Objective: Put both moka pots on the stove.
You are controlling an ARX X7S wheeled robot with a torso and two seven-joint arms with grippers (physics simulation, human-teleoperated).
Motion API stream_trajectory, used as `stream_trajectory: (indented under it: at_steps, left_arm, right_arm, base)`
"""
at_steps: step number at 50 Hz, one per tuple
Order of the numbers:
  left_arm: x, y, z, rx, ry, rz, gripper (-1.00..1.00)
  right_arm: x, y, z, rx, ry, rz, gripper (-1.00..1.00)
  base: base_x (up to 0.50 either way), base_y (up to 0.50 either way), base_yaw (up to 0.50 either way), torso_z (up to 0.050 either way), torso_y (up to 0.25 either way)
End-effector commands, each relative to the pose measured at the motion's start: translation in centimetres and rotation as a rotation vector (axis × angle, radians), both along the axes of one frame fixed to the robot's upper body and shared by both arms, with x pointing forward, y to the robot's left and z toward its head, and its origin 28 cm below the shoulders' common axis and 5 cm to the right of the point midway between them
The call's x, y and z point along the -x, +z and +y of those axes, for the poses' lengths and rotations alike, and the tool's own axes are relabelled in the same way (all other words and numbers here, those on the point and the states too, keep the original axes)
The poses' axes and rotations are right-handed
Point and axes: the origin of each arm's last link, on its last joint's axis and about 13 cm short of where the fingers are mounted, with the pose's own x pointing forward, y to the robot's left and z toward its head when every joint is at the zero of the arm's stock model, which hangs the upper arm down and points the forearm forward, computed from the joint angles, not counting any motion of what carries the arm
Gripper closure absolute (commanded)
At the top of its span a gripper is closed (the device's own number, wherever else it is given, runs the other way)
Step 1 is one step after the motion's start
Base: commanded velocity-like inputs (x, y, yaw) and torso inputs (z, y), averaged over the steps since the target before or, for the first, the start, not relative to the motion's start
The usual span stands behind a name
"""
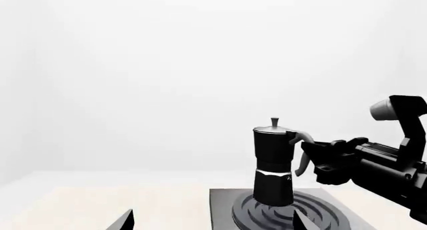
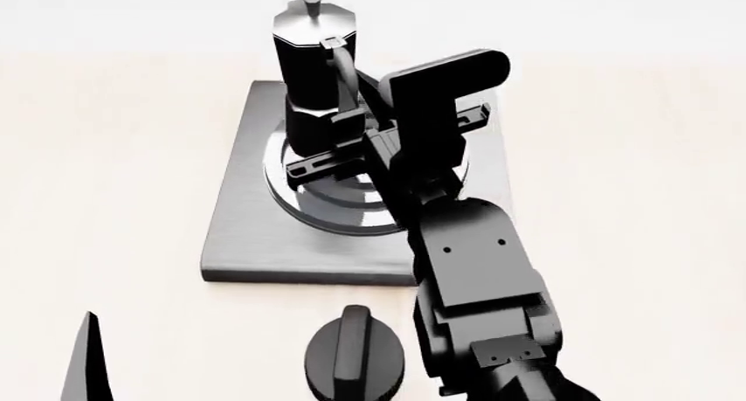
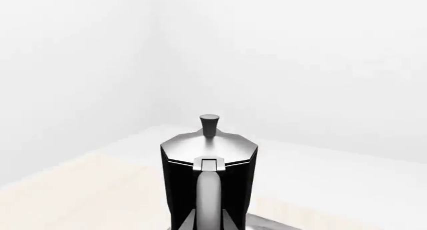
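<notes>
Listing from the near edge of the pale table (image 2: 105, 200) outward, we record first a low round black knob (image 2: 355, 356) with a raised ridge, lying just in front of the stove. Beside it at the lower left corner of the head view shows a dark fingertip of the left gripper (image 1: 210, 221); its two tips stand apart with nothing between them, so we note it as wide. Next comes the stove (image 2: 251, 235), a flat grey plate with a ring burner. Over it reaches the right gripper (image 2: 349, 130), at the handle of the one moka pot (image 2: 313, 69) we can see; whether its fingers press that handle we cannot tell. The pot stands upright on the burner rings.
</notes>
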Motion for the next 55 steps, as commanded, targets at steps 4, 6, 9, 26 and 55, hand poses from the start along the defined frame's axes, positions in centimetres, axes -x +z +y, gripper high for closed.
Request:
stream_trajectory:
  at_steps: [4,6,9,26,55]
  left_arm:
    - [0.0,0.0,0.0,0.006,0.001,-0.001,-1.0]
    - [0.0,0.0,0.0,0.006,0.003,-0.002,-1.0]
    - [0.0,0.0,0.1,0.011,0.007,-0.001,-1.0]
    - [-0.1,0.0,0.1,0.032,0.006,-0.006,-1.0]
    - [0.1,0.1,0.0,0.036,0.001,-0.006,-1.0]
  right_arm:
    - [-0.1,0.7,0.3,-0.032,0.008,-0.039,1.0]
    - [-0.1,0.6,0.3,-0.028,0.01,-0.038,1.0]
    - [0.0,0.4,0.3,-0.029,0.014,-0.034,1.0]
    - [0.1,-0.6,-0.3,-0.012,-0.013,-0.008,-1.0]
    - [13.2,2.9,-5.0,0.005,0.025,-0.126,-1.0]
  base:
    - [0.0,0.0,0.0,0.0,-0.194]
    - [0.0,0.0,0.0,0.0,-0.195]
    - [0.0,0.0,0.0,0.0,-0.178]
    - [0.0,0.0,0.0,0.0,-0.007]
    - [0.0,0.0,0.0,0.0,0.0]
